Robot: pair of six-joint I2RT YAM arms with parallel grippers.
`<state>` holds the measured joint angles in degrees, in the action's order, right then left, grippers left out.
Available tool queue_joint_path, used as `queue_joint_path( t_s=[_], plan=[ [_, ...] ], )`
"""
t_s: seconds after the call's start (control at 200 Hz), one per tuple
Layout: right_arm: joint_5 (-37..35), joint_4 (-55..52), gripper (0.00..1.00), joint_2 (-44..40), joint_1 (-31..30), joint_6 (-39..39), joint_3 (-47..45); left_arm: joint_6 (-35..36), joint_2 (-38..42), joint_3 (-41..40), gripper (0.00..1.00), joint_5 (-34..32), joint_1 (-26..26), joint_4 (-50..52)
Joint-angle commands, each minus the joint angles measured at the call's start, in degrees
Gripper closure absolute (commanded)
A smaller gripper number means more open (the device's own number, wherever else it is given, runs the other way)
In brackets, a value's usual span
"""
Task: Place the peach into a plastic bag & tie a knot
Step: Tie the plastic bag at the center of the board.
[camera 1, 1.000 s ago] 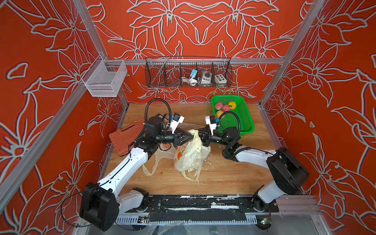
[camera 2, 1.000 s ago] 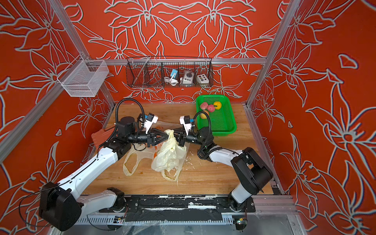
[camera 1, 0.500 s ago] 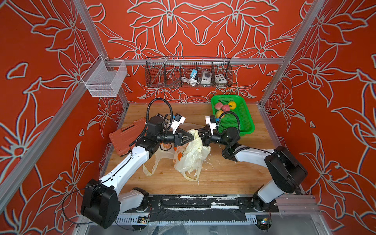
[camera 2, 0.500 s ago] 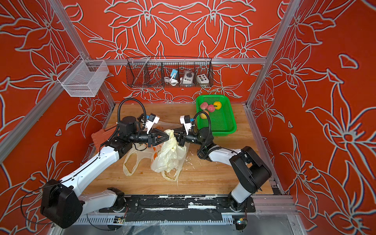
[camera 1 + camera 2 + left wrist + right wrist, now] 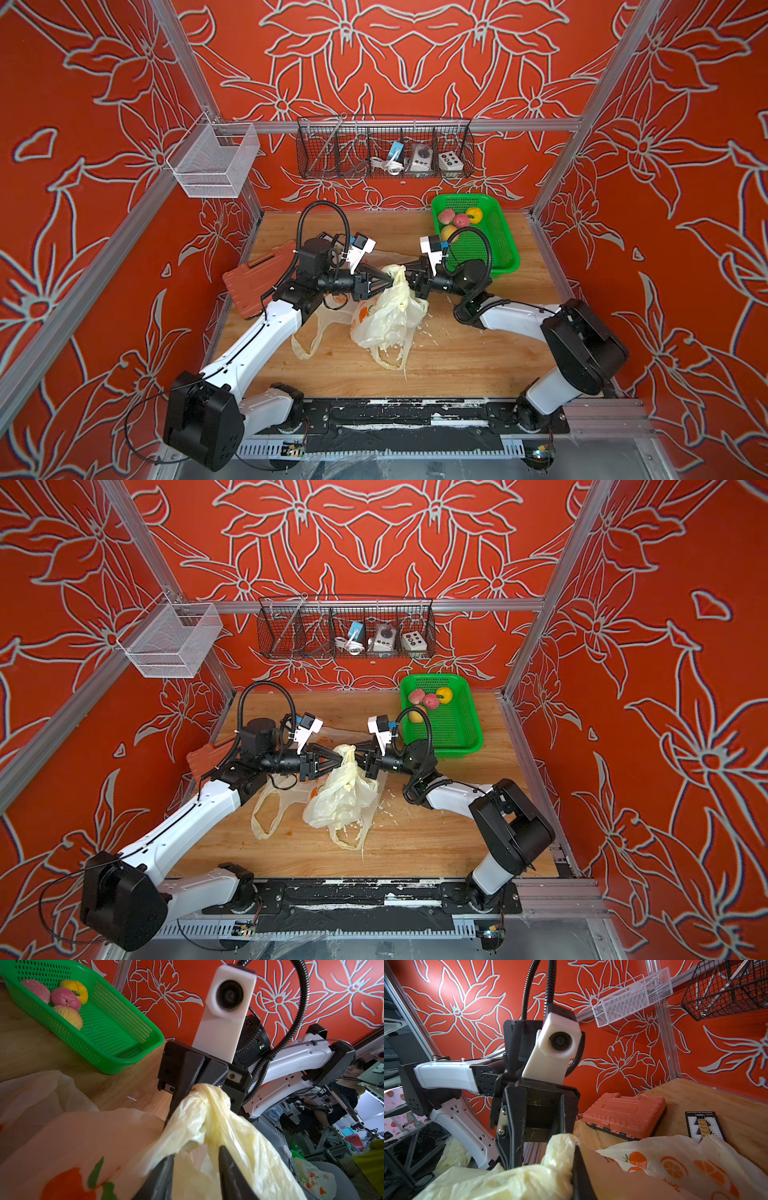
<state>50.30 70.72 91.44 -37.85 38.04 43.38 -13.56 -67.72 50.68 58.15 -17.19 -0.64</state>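
Observation:
A cream plastic bag (image 5: 386,316) hangs bunched at the middle of the table, seen in both top views (image 5: 340,796). Its top is twisted into a knot (image 5: 206,1120). My right gripper (image 5: 409,279) is shut on the loop end sticking out of that knot, its fingers (image 5: 187,1076) clamping the plastic. From the other side my left gripper (image 5: 195,1153) stands open, fingers apart either side of the bag's neck, one finger touching plastic. The bag's contents are hidden. Several peaches (image 5: 455,220) lie in the green basket (image 5: 505,253).
A second bag with an orange print (image 5: 316,328) lies flat under my left arm. An orange tool case (image 5: 257,276) sits at the left edge and a small black board (image 5: 704,1124) beside it. A wire rack (image 5: 384,149) and a white mesh basket (image 5: 212,162) hang on the walls.
My left gripper's jaws have spread wider at the bag's neck. The right gripper has kept its hold and the bag has barely moved.

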Motion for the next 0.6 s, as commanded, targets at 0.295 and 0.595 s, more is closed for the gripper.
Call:
queue_joint_path(
  t_s=[0.295,0.595],
  plan=[
    [6.48,4.79,1.00,0.06,-2.32,1.86,2.46,-1.72,-2.25,2.12,0.69,-0.37,0.34,-5.86],
    [3.81,-3.69,0.96,-2.83,-0.97,-3.02,1.57,0.42,0.54,0.61,1.00,-0.77,0.74,-3.11]
  ],
)
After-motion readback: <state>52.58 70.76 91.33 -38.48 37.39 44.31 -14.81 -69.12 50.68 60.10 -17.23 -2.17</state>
